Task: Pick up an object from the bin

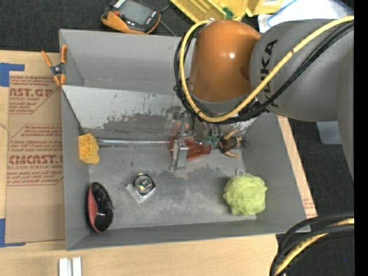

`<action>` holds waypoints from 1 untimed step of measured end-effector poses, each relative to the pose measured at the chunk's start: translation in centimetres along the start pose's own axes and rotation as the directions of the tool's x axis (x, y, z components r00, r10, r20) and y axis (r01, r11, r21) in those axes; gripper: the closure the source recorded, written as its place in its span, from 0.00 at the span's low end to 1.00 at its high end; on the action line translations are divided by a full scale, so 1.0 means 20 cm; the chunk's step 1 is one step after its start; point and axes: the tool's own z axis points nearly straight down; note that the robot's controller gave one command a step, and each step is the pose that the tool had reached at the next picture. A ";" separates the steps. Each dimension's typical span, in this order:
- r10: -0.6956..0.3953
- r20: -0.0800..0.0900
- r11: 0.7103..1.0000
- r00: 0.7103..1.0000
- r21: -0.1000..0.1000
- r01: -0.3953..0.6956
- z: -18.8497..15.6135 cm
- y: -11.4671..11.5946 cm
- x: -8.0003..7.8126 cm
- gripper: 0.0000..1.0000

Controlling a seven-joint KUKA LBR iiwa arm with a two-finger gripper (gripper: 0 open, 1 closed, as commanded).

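Note:
My gripper point(179, 154) hangs below the orange wrist cover near the middle of the bin, its metal fingers pointing down at the floor. A small red, translucent thing point(197, 150) lies right beside the fingers, partly under the gripper body; I cannot tell whether the fingers are round it. Just to its right lies a small dark brown and green thing point(230, 144), half hidden by the arm. A small square silver thing with a round top point(142, 186) lies on the floor to the lower left of the gripper.
A fluffy lime-green ball point(246, 194) sits at the front right. A yellow sponge-like block point(88, 148) lies by the left wall. A black and red oval thing point(98, 207) rests in the front left corner. The arm covers the bin's back right.

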 end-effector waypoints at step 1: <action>0.002 0.008 1.000 1.000 -0.001 -0.002 -0.03 0.00 -0.01 0.00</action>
